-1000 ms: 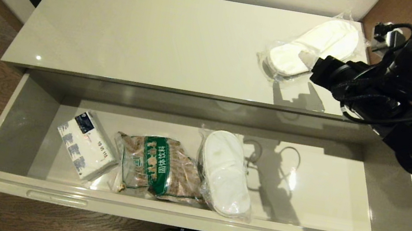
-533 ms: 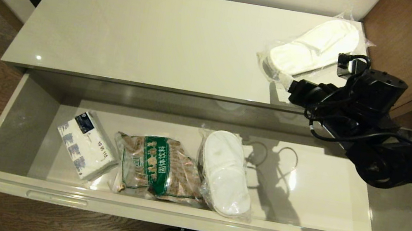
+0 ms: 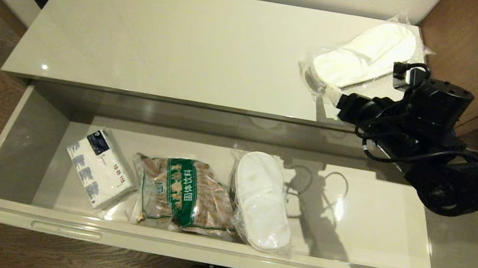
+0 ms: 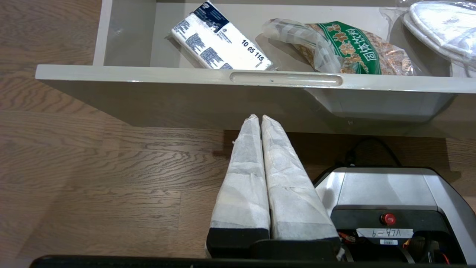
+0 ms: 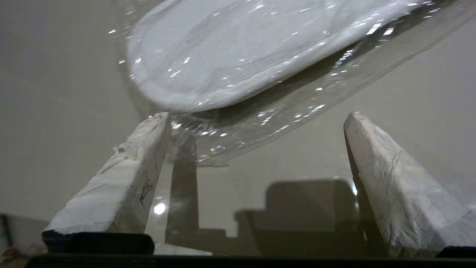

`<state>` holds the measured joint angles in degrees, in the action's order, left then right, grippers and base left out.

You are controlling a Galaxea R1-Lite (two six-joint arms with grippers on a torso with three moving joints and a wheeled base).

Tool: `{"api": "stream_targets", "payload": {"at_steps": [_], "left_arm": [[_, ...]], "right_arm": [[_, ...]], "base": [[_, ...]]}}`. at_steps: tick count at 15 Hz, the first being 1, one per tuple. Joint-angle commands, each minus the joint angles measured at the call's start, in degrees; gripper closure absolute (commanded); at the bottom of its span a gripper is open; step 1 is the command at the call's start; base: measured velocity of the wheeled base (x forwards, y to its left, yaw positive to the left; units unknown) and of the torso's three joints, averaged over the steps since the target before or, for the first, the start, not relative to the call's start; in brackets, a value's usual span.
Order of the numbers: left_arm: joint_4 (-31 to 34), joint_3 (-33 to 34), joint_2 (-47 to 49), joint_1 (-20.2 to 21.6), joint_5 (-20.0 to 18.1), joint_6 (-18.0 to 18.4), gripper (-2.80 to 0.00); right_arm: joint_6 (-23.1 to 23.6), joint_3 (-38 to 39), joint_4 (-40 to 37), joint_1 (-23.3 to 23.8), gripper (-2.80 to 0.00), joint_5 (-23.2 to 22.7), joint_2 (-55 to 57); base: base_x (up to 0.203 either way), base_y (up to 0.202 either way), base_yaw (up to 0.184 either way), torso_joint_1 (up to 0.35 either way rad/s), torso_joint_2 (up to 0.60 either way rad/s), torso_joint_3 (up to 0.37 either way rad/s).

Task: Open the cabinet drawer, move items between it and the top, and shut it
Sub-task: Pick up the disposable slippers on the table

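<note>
From the head camera we look steeply down from the near side at the cabinet's top [image 3: 177, 41] and the open drawer [image 3: 219, 252] nearer us. Our left wrist camera sits low, just in front of the drawer [image 4: 148, 74], facing it across the wooden floor [image 4: 93, 167], sharing with the head view the tissue pack [image 4: 219, 41] [image 3: 99, 168] and snack bag [image 4: 353, 48] [image 3: 182, 195]. Our right wrist camera hovers very close over the top [image 5: 55, 93], at its far right, sharing the bagged slipper [image 5: 238, 48] [image 3: 364, 53] with the head view.
</note>
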<state>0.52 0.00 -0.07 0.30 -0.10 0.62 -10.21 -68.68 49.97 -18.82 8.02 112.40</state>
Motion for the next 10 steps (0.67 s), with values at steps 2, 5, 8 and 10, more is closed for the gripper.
{"api": "stream_targets", "payload": {"at_steps": [2, 5, 8, 10], "left_arm": [[0.0, 0.0, 0.0, 0.1, 0.0, 0.0, 0.00], [0.0, 0.0, 0.0, 0.0, 0.0, 0.0, 0.00], [0.0, 0.0, 0.0, 0.0, 0.0, 0.0, 0.00], [0.0, 0.0, 0.0, 0.0, 0.0, 0.0, 0.00]], "right_arm": [[0.3, 0.3, 1.4, 1.4, -2.80, 2.8, 2.4], [1.9, -0.2, 0.8, 1.3, -2.80, 2.9, 1.5], [4.2, -0.6, 0.7, 1.5, -2.80, 4.8, 0.4], [4.2, -0.9, -0.3, 2.4, -2.80, 5.6, -0.9]], "base": [[0.000, 0.000, 0.000, 0.000, 0.00, 0.000], [0.000, 0.000, 0.000, 0.000, 0.00, 0.000], [0.000, 0.000, 0.000, 0.000, 0.00, 0.000], [0.000, 0.000, 0.000, 0.000, 0.00, 0.000]]}}
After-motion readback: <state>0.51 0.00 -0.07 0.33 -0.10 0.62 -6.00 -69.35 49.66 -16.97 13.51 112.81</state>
